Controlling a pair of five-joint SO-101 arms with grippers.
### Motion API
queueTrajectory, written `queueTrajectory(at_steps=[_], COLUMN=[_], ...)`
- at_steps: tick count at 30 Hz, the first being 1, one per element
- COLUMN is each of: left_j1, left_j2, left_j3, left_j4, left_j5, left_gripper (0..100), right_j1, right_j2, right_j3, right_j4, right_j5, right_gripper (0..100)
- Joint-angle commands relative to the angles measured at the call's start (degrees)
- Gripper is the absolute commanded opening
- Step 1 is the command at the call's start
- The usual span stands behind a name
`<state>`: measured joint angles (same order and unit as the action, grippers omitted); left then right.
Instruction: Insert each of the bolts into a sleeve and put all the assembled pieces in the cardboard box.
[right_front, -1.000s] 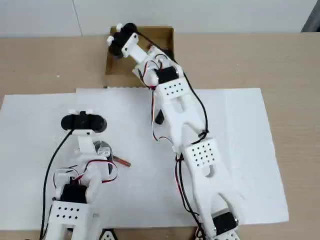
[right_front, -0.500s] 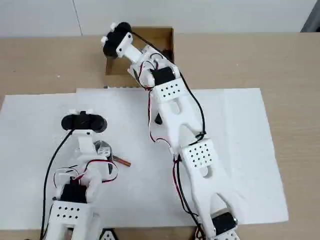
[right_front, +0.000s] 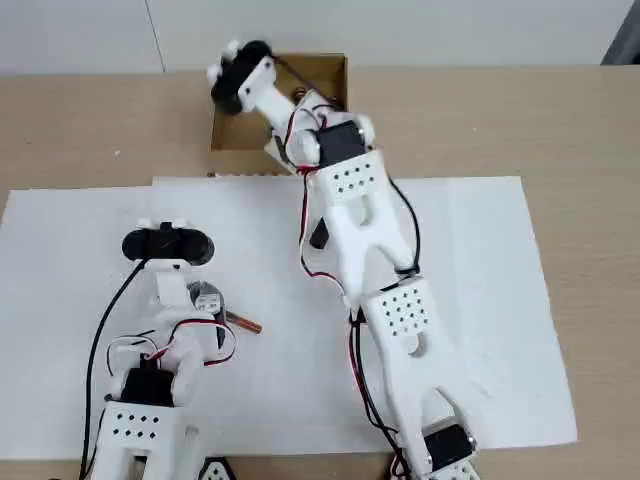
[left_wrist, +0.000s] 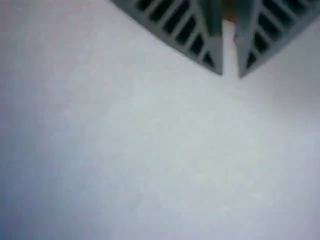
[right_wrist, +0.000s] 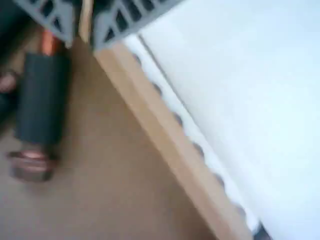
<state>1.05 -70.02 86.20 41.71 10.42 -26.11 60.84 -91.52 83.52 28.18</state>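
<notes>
- Where the white sheet (right_front: 80, 230) ends at its 12 o'clock edge, the cardboard box (right_front: 228, 135) is set on the bench (right_front: 560, 120), with its near wall just beside the sheet.
- The right arm (right_front: 350, 210) is stretched from 5 o'clock on the sheet toward 11 o'clock, and its wrist is held over the box.
- The right jaws are drawn almost together, with only a narrow slit left between the tips. A tan strip is seen through the slit, and no object is seen clamped there.
- A black sleeve (right_wrist: 42, 95) is laid on the box floor with the inserted bolt (right_wrist: 30, 165) through it. The bolt's head is seen at one end and an orange tip at the other.
- The left arm (right_front: 170, 300) is folded at 7 o'clock on the sheet.
- The left jaws are pointed down at the sheet and closed to a thin slit. Whether anything is pinched deeper between them cannot be told.
- A loose bolt (right_front: 243, 322), with no sleeve on it, is laid on the sheet at 4 o'clock from the left arm, just beside it. Whether the two are touching cannot be told.
</notes>
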Motion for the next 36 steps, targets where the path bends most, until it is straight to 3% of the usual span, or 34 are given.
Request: queueTrajectory(at_steps=[1,7,16,29,36], left_j1=[0.35,0.35,0.35,0.35,0.35], left_j2=[-0.7,-0.7,-0.7,-0.7,-0.7], left_j3=[-0.31,-0.31,-0.31,-0.31,-0.31], left_j4=[-1.32,-1.32,-1.32,-1.32,-1.32], left_j5=[-0.18,-0.18,-0.18,-0.18,-0.18], left_gripper=[0,0,0,0,0], right_j1=[-0.4,-0.48,-0.22,0.75,0.75], right_j2=[-7.69,-13.49,-17.01,-35.65,-36.62], right_j3=[-4.75,-4.57,-2.64,34.2,45.19], right_j4=[4.62,14.02,15.87,15.43,15.25], right_j5=[-4.13,-10.64,-18.9,-31.12,-40.79], right_gripper=[0.4,0.4,0.4,0.6,0.8])
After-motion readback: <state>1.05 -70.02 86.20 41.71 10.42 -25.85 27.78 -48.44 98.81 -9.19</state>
